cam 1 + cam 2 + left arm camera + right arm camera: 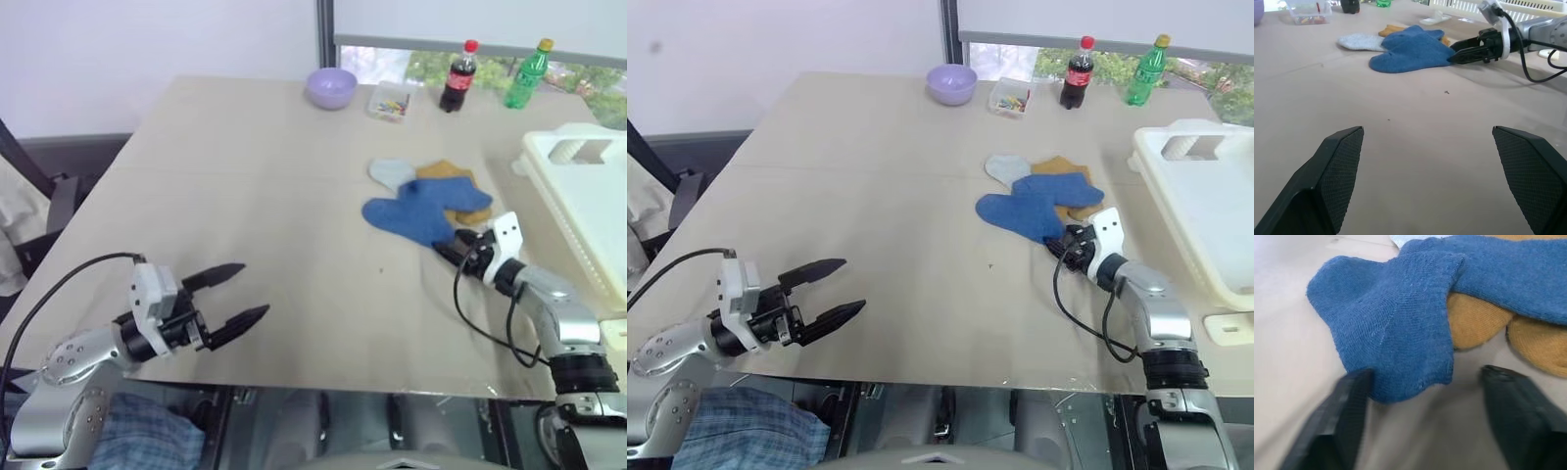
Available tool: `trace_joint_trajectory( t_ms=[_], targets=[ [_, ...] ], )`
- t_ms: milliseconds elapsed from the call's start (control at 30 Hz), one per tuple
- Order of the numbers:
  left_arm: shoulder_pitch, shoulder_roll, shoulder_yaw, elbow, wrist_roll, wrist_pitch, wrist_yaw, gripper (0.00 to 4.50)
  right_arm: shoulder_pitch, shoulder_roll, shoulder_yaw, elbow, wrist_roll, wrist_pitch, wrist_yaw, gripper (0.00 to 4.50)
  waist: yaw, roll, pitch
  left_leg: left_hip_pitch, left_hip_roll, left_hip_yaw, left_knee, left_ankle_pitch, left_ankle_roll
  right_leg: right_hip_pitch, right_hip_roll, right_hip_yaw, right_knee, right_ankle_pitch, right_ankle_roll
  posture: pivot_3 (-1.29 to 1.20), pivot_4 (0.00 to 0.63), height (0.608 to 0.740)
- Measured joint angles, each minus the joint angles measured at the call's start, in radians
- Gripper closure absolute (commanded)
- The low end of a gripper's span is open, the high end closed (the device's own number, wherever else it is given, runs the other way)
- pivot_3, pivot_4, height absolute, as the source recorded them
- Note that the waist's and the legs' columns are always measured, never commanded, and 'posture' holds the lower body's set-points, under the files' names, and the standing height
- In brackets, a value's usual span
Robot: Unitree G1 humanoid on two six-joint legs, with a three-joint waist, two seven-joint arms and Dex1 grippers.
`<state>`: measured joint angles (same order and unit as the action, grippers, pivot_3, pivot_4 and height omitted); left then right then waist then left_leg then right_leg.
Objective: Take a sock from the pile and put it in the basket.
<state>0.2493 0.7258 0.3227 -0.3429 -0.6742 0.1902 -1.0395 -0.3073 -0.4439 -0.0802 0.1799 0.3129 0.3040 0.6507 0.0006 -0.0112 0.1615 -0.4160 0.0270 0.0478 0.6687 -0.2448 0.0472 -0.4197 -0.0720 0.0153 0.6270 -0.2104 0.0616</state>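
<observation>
Right fingers (1422,426): two black ribbed pads, spread apart, straddling the near edge of the blue sock (1400,328); one pad touched or just overlapped that edge, nothing yet clamped. Seen from the left wrist, the same fingers lay low along the bench (255,196), tips at the sock's hem.

Blue sock: top item of the pile (431,201), lying flat, overlapping a mustard yellow sock (1474,318) and a pale grey-blue sock (392,173). Judged light, limp, knitted; likely to fold and drape when lifted, not slippery, not fragile. Best hold appeared to be the free near edge, pinched through both layers, clear of the yellow sock beneath so that one item alone comes away.

Pile: mid-bench, toward the robot's right, well apart from the lilac bowl (331,86), clear tray (389,102) and two bottles (458,75) at the far edge.

Basket (578,186): white, at the bench's right side, near the pile.

Left fingers (230,299): released, wide apart, empty, hovering over bare bench, well apart from the pile.
</observation>
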Motion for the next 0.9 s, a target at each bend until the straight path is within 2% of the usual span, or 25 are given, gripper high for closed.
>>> trace_joint_trajectory(
  t_ms=[33, 133, 167, 333, 533, 667, 900],
  targets=[
    [-0.003, 0.000, 0.000, 0.001, 0.006, 0.000, -0.002, 0.00, -0.006, 0.004, 0.002, 0.006, -0.004, -0.007, 0.001, 3.06, -0.003, 0.000, 0.000, 0.000, 0.000, 0.000, 0.000, 0.000, 0.000, 0.000, 0.000, 0.000, 0.000, 0.000, 0.000, 0.00, 0.150, 0.730],
    [-0.009, 0.000, 0.000, 0.003, 0.010, 0.000, -0.005, 0.00, -0.007, 0.012, 0.002, 0.018, -0.008, -0.021, 0.004, 3.98, -0.008, 0.000, 0.000, 0.000, 0.000, 0.000, 0.000, 0.000, 0.000, 0.000, 0.000, 0.000, 0.000, 0.000, 0.000, 0.00, 0.150, 0.730],
    [-0.011, 0.000, 0.000, 0.006, 0.012, 0.000, -0.007, 0.00, -0.007, 0.015, 0.002, 0.020, -0.010, -0.026, 0.006, 4.46, -0.010, 0.000, 0.000, 0.000, 0.000, 0.000, 0.000, 0.000, 0.000, 0.000, 0.000, 0.000, 0.000, 0.000, 0.000, 0.00, 0.150, 0.730],
    [-0.019, 0.000, 0.000, 0.019, 0.023, 0.000, -0.012, 0.00, -0.007, 0.018, 0.001, 0.021, -0.001, -0.028, 0.022, 4.49, -0.013, 0.000, 0.000, 0.000, 0.000, 0.000, 0.000, 0.000, 0.000, 0.000, 0.000, 0.000, 0.000, 0.000, 0.000, 0.00, 0.150, 0.730],
    [-0.022, -0.001, -0.001, 0.024, 0.025, 0.000, -0.027, 0.00, 0.022, 0.019, 0.004, -0.163, 0.205, 0.270, 0.091, 4.49, -0.013, 0.000, 0.000, 0.000, 0.003, -0.002, 0.000, 0.000, 0.000, 0.000, 0.001, 0.001, 0.000, 0.000, 0.000, 0.00, 0.150, 0.730],
    [-0.028, 0.000, -0.001, 0.042, 0.031, 0.000, -0.034, 0.00, 0.114, -0.092, 0.095, -0.333, 0.305, 0.468, 0.214, 4.49, -0.008, 0.000, 0.000, 0.000, 0.003, -0.003, 0.000, 0.000, 0.000, 0.000, 0.000, 0.000, 0.000, 0.000, 0.000, 0.00, 0.150, 0.730],
    [-0.040, 0.000, -0.014, 0.041, 0.043, 0.012, -0.034, 0.00, 0.186, -0.212, 0.115, -0.452, 0.406, 0.631, 0.291, 4.49, -0.011, -0.001, 0.000, 0.001, 0.004, -0.003, 0.000, 0.000, 0.000, 0.000, 0.000, 0.000, 0.000, 0.000, 0.000, 0.00, 0.150, 0.730]
  ],
)
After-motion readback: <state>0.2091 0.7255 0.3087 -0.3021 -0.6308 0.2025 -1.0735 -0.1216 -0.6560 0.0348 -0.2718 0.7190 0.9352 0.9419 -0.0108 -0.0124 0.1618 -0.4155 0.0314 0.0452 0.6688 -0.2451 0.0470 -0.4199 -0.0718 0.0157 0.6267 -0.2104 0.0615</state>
